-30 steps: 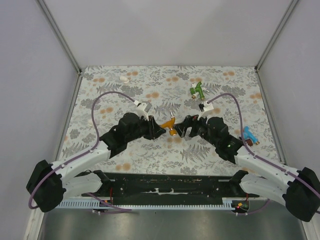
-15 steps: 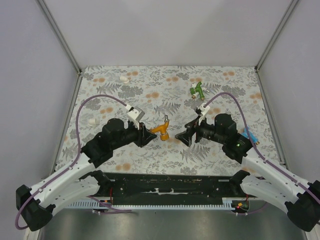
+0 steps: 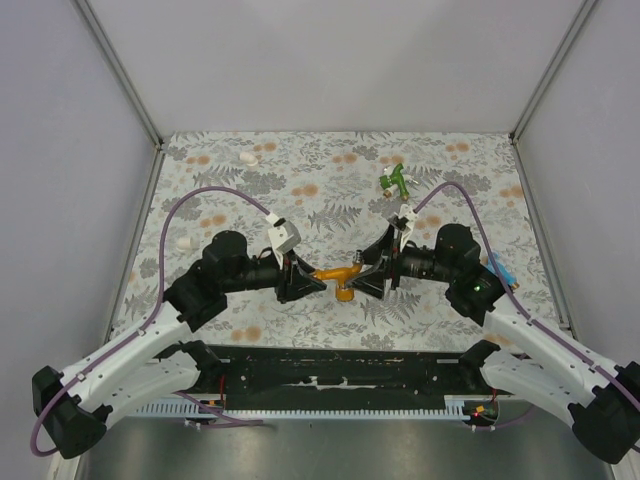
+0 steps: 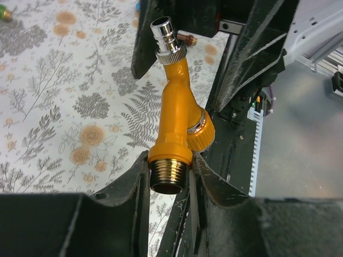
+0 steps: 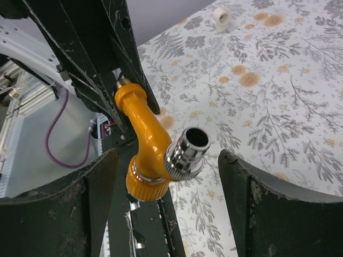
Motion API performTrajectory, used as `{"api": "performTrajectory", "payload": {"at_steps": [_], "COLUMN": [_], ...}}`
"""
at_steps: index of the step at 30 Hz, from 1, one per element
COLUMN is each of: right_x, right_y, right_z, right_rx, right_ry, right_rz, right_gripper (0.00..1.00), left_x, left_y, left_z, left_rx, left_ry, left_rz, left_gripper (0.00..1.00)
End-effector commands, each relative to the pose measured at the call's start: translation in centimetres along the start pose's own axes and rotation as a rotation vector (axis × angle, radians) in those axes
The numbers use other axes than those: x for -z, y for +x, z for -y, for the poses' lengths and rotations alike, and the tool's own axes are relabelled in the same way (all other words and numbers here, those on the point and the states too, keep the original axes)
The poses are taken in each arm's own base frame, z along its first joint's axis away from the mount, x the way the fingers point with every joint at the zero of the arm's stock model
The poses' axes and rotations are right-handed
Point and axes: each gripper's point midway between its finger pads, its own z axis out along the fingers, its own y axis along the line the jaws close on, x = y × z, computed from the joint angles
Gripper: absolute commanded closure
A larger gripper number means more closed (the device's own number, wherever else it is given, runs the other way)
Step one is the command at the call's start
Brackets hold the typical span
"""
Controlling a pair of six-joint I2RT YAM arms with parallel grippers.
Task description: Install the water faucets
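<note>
Orange faucet (image 3: 341, 276) sits above the middle of the desk (image 3: 450, 160), clamped by its brass threaded end in the left tool (image 3: 303, 281); its long axis runs left to right, chrome spout toward the right tool (image 3: 370, 272), which stands wide with a finger on either side of that spout, apparently not touching; the right arm is nearer for a regrasp. Green faucet (image 3: 395, 181) lies well behind, blue faucet (image 3: 500, 270) by the right edge; the bare patterned stretch behind leaves room.
</note>
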Motion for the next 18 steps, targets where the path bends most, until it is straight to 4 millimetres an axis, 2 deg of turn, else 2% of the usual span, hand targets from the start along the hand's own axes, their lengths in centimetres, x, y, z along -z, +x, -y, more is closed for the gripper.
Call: {"api": "performTrajectory", "payload": {"at_steps": [1,8,18], "right_x": [-0.6,-1.4,-1.2], "right_y": [-3.8,-4.2,-4.6], "right_z": [-2.8,-3.7,-4.9], "right_rx": [-0.042,-0.1,-0.096], "right_ry": [-0.136,-0.19,-0.227], "right_rz": [0.089,0.111,0.105], "right_gripper": [0.19,0.22,0.28], "left_x": [0.1,0.5,-0.1], "left_y": [-4.1,-6.1,-5.6], "left_z": [2.7,3.2,3.5], "left_rx": [-0.176,-0.234,-0.232], "left_ry": [0.141,0.143,0.181], "left_rz": [0.12,0.241,0.222], "left_gripper": [0.98,0.98,0.98]}}
